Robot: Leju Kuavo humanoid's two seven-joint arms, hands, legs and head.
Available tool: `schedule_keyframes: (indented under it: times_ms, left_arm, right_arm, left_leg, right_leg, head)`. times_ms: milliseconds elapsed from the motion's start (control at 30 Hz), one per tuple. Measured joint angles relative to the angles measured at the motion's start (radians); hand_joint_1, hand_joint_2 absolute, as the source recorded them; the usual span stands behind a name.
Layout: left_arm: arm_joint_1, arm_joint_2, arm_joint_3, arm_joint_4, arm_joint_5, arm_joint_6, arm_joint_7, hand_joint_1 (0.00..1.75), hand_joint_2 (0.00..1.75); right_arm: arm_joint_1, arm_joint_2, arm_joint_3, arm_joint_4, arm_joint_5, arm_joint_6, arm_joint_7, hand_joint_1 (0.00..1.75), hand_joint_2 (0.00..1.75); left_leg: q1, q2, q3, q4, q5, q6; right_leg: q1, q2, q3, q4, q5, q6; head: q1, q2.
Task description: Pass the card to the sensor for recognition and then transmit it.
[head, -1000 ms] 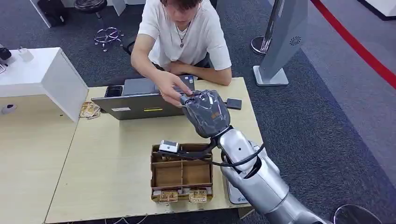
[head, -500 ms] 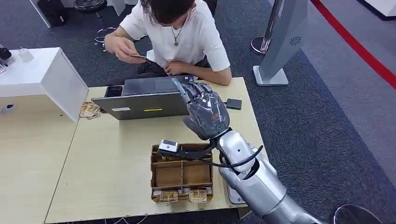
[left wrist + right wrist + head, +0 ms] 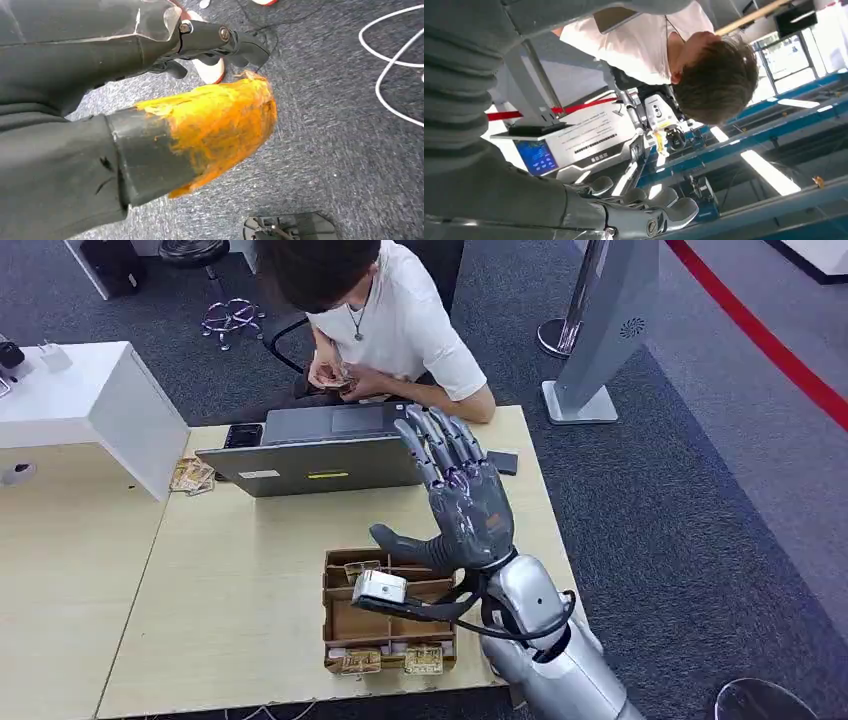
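My right hand (image 3: 462,502) is raised over the table (image 3: 240,580) with its fingers spread and nothing in it; its fingertips (image 3: 674,210) point toward the person. The person (image 3: 400,320) sits behind the laptop (image 3: 310,455) and holds a small card (image 3: 337,376) in both hands near the chest. A small dark square device (image 3: 502,462) lies on the table beside the laptop, just beyond my right hand. My left hand (image 3: 150,100), with an orange-covered thumb (image 3: 220,130), hangs over grey carpet and holds nothing.
A cardboard box (image 3: 330,612) with compartments sits under my right forearm, with cards (image 3: 362,660) in its front slots. More cards (image 3: 192,475) and a phone (image 3: 243,435) lie left of the laptop. A white cabinet (image 3: 90,400) stands at the left.
The person took the card from my right hand and drew it back to the chest. My right hand opened its fingers and pulled back toward me.
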Motion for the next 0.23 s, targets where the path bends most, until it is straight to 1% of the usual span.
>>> schedule_keyframes:
  times_ms: [67,233]
  left_arm:
    - [0.004,0.001,0.008,0.0,0.005,0.003,-0.003,0.0,0.0]
    - [0.015,0.003,0.024,0.0,0.011,0.016,-0.021,0.0,0.0]
  right_arm:
    - [0.038,-0.006,-0.009,-0.039,-0.022,-0.014,-0.015,0.0,0.0]
    - [0.139,-0.017,-0.029,-0.125,-0.105,-0.05,-0.076,0.0,0.0]
  left_leg:
    - [0.0,0.0,0.0,0.0,0.0,0.0]
    - [0.0,0.0,0.0,0.0,0.0,0.0]
  right_leg:
    - [0.0,0.0,0.0,0.0,0.0,0.0]
    - [0.0,0.0,0.0,0.0,0.0,0.0]
  head:
    - [0.0,0.0]
    - [0.0,0.0]
